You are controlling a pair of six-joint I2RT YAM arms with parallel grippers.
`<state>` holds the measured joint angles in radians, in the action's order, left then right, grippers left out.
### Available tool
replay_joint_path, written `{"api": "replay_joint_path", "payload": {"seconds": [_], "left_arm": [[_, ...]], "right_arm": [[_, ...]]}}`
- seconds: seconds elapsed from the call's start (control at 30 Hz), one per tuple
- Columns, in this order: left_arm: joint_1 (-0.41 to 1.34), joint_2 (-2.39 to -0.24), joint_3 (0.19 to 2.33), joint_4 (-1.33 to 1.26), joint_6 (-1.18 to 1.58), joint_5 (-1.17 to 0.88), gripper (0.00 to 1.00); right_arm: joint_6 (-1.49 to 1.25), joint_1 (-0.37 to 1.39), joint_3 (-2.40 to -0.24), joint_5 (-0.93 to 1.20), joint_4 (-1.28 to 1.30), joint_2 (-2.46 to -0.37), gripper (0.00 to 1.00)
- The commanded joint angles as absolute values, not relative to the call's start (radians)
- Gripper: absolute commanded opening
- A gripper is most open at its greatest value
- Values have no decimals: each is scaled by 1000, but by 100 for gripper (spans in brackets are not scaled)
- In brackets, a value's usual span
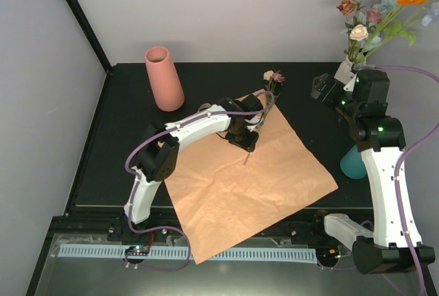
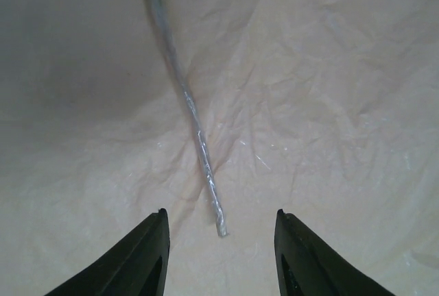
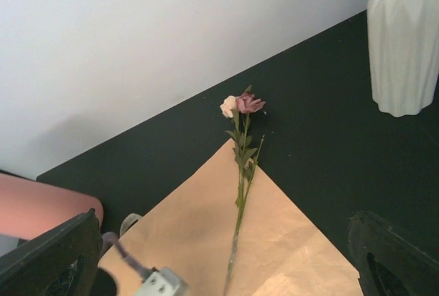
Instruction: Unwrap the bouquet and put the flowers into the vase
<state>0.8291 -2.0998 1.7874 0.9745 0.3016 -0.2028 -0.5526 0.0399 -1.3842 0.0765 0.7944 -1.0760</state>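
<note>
Pickup of the last loose flower [image 3: 241, 146] looks like the step in hand. It lies flat on the paper sheet [image 1: 254, 186], with its blooms just past the far corner over the black table [image 1: 123, 145] and its bare stem [image 2: 199, 131] end pointing toward the arms.

Left gripper [image 2: 221, 214] hangs right over that stem end, fingers parted either side and not touching it. Right gripper [image 3: 219, 255] is spread wide and empty, near the vase [image 3: 405, 42].

To do it well: centre the stem, drop low, and close square across it a bit up from the tip. Likely risks are the stem rolling, the paper getting pinched along with it, and the bloom end swinging on lift.

Materials:
- Stem: thin and wire-like, glossy grey wrap low down, green higher up.
- Blooms: small, cream and dusky red, with tiny leaves.
- Paper: matte peach-orange, heavily creased, light.
- Vase: white, vertically ribbed, smooth sheen, standing at far right and already holding the other flowers [image 1: 384, 8].
</note>
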Motion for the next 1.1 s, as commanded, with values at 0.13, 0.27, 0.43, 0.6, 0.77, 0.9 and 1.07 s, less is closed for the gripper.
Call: {"api": "replay_joint_path", "payload": {"seconds": [0.13,0.27,0.43,0.6,0.77,0.9,1.07], "left_arm": [[851,-2186,1839,1064,386,-146,42],[861,-2196,1817,1078,393,-145,34],[875,-2200,1791,1055,387,-180,27],[886,-2231,1815,1060,384,-196,27],[887,-2271,1834,1073,379,-195,26],[887,-2295,1840,1071,367,-190,22],[888,-2308,1844,1065,366,-186,7]], "right_arm": [[-480,148,-1383,24,779,-1055,99],[-471,184,-1359,10,761,-1060,100],[-459,215,-1348,2,749,-1071,100],[-434,246,-1350,-36,748,-1071,100],[-413,263,-1344,-64,750,-1062,100],[-400,273,-1335,-84,754,-1052,100],[-387,291,-1330,-105,759,-1043,100]]}}
